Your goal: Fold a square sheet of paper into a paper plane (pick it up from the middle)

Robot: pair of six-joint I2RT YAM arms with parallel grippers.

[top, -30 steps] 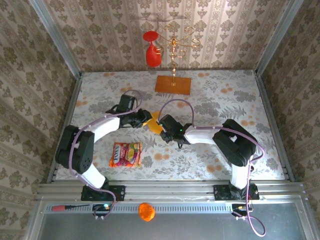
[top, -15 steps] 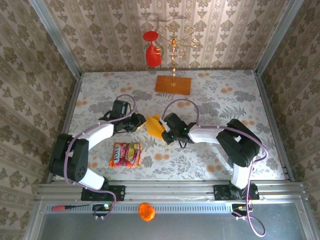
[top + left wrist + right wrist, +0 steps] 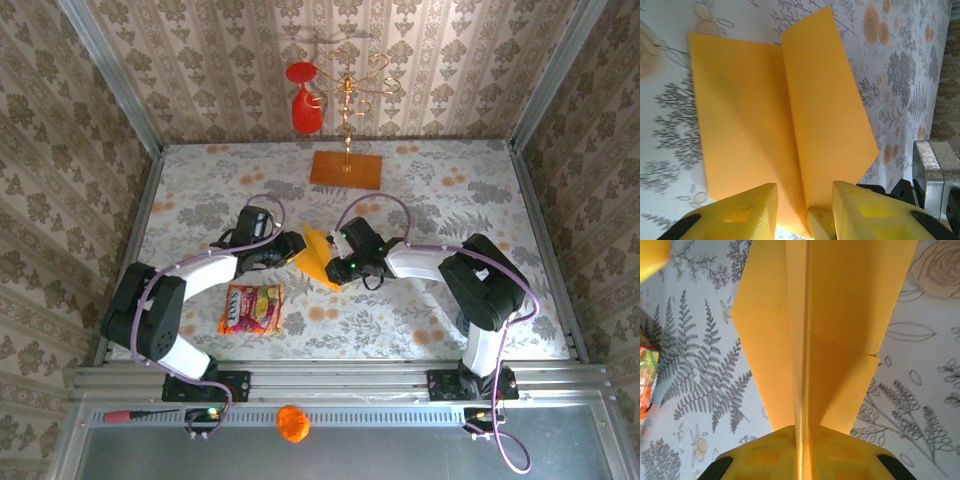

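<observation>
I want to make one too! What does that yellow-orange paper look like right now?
The thin yellow-orange paper is plain, folded along a centre crease with two flaps spread apart. It is held above the flowery table. The right gripper pinches the crease; the left gripper's fingers stand apart at its edge.

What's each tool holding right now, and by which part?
Right tool is shut on the paper sheet, pinching its centre crease. Left tool stands open astride the sheet's near edge, apparently gripping nothing.
</observation>
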